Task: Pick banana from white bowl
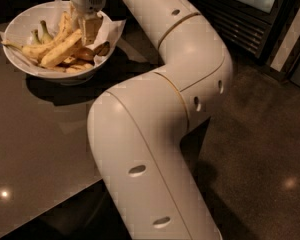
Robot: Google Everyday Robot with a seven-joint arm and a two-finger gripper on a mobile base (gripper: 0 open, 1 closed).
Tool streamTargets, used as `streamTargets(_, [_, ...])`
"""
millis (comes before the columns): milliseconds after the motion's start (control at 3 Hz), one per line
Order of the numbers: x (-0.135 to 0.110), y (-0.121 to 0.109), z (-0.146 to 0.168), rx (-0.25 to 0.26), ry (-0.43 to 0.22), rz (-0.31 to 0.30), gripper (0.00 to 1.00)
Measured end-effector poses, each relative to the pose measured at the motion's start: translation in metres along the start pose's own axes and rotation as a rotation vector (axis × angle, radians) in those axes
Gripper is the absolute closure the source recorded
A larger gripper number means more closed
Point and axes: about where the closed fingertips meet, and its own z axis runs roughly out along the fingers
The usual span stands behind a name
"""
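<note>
The white bowl (14, 30) stands at the far left corner of the dark table (35, 139), lined with crinkled white paper (115, 30) that sticks out over its rim. Several yellow bananas (60, 49) with green stems lie in it, with a dark brown piece beside them. My gripper (88, 30) points steeply down into the right half of the bowl, right at the bananas. The tip of its near finger shows just above the fruit.
My thick white arm (155, 134) bends across the table's right edge and fills the middle of the view. A dark glass-fronted cabinet (250, 14) stands at the back right. The brown floor (260, 164) lies to the right of the table.
</note>
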Motion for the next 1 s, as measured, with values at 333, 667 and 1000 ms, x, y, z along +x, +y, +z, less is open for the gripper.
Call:
streamTargets(333, [0.0, -0.004, -0.016, 0.055, 0.002, 0.007, 1.0])
streamTargets(667, [-0.001, -0.001, -0.051, 0.171, -0.021, -0.005, 1.0])
streamTargets(1000, [-0.01, 0.011, -0.061, 0.131, -0.028, 0.023, 1.0])
